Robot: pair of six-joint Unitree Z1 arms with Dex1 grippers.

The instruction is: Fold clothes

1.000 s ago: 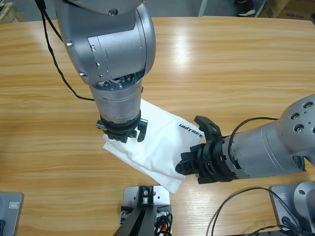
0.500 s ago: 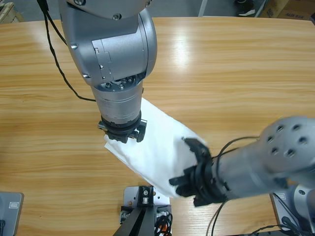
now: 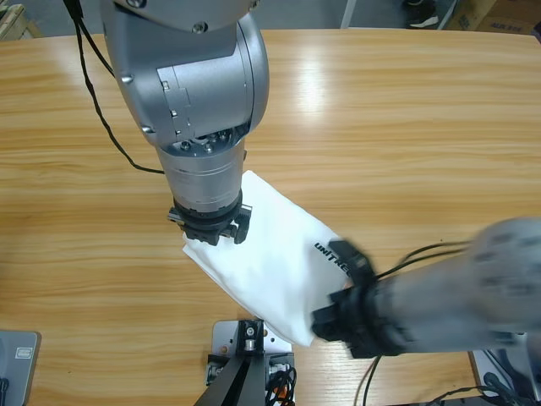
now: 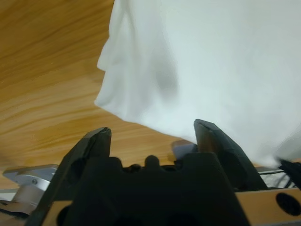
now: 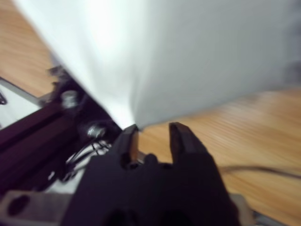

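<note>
While the right gripper (image 5: 151,132) stood with jaws slightly parted, its tips at the shirt's (image 3: 270,254) near right corner, grip unconfirmed, the left gripper (image 4: 153,136) stood wide open and empty at the left edge. Shirt lay as a compact folded bundle near the table's (image 3: 406,127) near edge; folding judged well along. Far tabletop offered open room.

Folded white fabric shirt (image 3: 270,254) with small black chest lettering, lying diagonally near the wooden table's (image 3: 406,127) front edge
</note>
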